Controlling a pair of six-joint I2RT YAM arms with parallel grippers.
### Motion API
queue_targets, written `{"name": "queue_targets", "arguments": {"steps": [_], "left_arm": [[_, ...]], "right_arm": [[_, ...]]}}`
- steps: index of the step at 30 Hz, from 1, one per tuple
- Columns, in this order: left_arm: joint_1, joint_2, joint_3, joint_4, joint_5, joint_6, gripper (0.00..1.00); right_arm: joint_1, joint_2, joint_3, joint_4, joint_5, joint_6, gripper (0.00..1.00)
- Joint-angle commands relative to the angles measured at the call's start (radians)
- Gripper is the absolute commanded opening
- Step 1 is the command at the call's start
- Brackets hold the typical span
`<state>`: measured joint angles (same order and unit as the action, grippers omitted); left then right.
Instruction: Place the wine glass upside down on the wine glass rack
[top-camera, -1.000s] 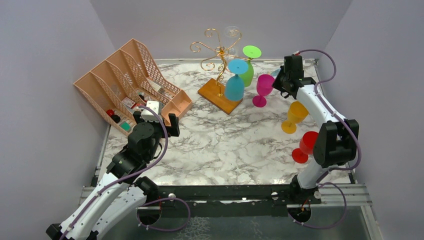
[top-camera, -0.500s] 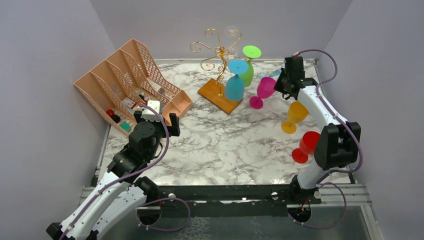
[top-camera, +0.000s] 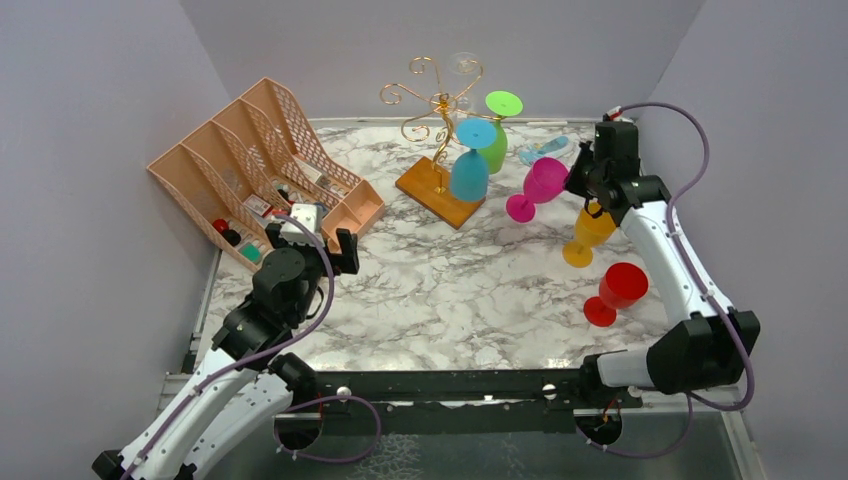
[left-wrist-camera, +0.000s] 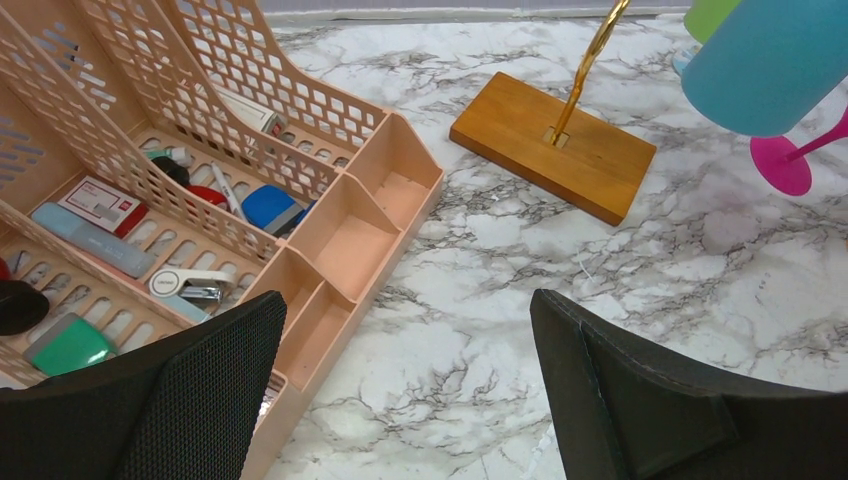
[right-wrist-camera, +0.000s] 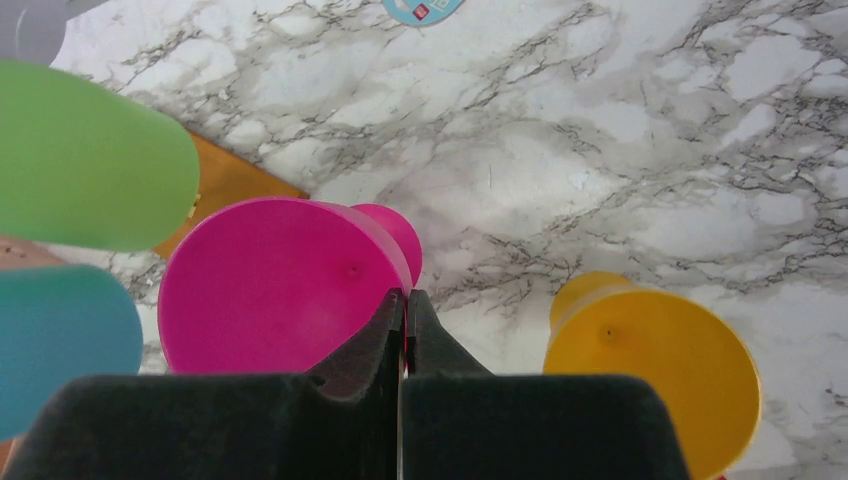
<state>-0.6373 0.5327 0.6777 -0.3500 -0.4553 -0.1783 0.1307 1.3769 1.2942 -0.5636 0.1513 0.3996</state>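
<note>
My right pincer (right-wrist-camera: 403, 305) clamps the tilted pink glass (top-camera: 545, 180) by its rim, upper right; left pincer (left-wrist-camera: 400, 335) stands apart. Marble table (top-camera: 450, 290), lilac walls (top-camera: 90, 250).

- Wine glass rack (top-camera: 425, 183): gold scrolled wire, upright on an orange-brown wooden base, far centre.
- Magenta wine glass (top-camera: 545, 178): tilted, bowl leaning right, just right of it.

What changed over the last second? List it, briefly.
The right pincer closed on the rim of the magenta plastic wine glass and drew back to the right, tipping its bowl that way; its foot barely shifted. Unchanged: the open left pincer, the gold wire rack on its wooden base, the blue plastic glass hanging on it.
</note>
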Motion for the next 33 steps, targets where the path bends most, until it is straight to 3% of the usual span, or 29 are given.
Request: {"name": "queue_targets", "arguments": {"steps": [1, 5, 15, 20, 26, 28, 33], "left_arm": [[-0.005, -0.023, -0.011, 0.057, 0.037, -0.001, 0.99], [-0.004, -0.056, -0.021, 0.108, 0.123, 0.045, 0.99], [-0.004, -0.113, -0.033, 0.184, 0.441, 0.294, 0.95], [-0.004, -0.134, -0.057, 0.185, 0.613, 0.425, 0.94], [-0.004, -0.141, -0.088, 0.177, 0.785, 0.623, 0.93], [-0.004, -0.153, -0.11, 0.179, 0.847, 0.717, 0.97], [-0.005, -0.16, -0.142, 0.207, 0.899, 0.827, 0.99]], "right_arm": [[-0.004, -0.087, -0.027, -0.087, -0.078, -0.022, 0.01], [-0.003, -0.179, -0.046, -0.132, -0.147, -0.04, 0.01], [-0.004, -0.37, -0.142, -0.199, -0.494, -0.076, 0.01], [-0.003, -0.419, -0.225, -0.139, -0.797, -0.023, 0.01], [-0.002, -0.431, -0.324, -0.031, -0.964, 0.033, 0.01], [0.003, -0.42, -0.342, -0.005, -1.001, 0.047, 0.01], [0.024, -0.402, -0.366, 0.061, -1.072, 0.09, 0.01]]}}
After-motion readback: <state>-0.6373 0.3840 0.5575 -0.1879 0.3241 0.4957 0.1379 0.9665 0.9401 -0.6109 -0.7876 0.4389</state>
